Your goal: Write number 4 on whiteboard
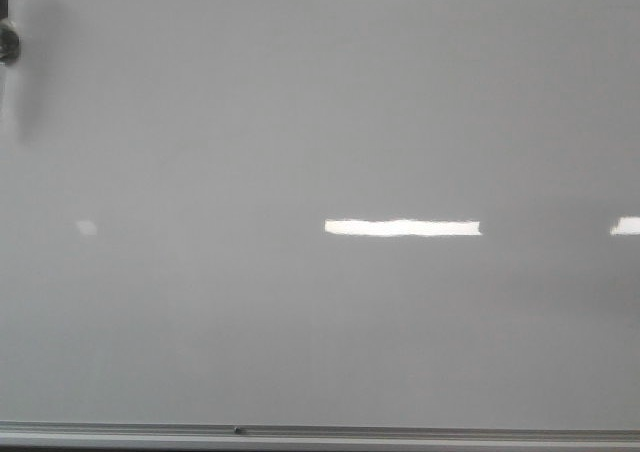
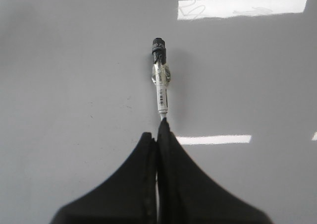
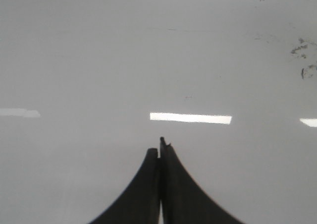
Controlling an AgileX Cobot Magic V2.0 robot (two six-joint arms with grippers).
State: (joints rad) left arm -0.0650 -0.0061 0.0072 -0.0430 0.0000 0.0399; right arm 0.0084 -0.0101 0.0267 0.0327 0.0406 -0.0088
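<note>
Front: whiteboard (image 1: 300,122) fills the frame, glossy pale grey; grey frame strip (image 1: 320,434) runs along its lower edge; bright light reflections (image 1: 402,228) on the surface; no drawn 4 visible anywhere on the board here; a dark blurred object (image 1: 8,42) sits at the left edge with a soft shadow beside it, too blurred to identify; neither gripper clearly shown in this view.

Left wrist: left gripper (image 2: 157,135) has its black fingers (image 2: 138,184) pressed together on nothing; marker hangs on the board past the fingertips, white labelled barrel, clear section, black tip end farthest from the gripper; whether the tip touches the board can't be told; board under it is blank apart from a few tiny specks and faint smudges inside a reflection.

Right wrist: right gripper (image 3: 159,147) fingers (image 3: 183,194) closed flat against each other, nothing between them; board below is bare; faint dark marker smudges (image 3: 303,60) near one edge, not a readable figure.
</note>
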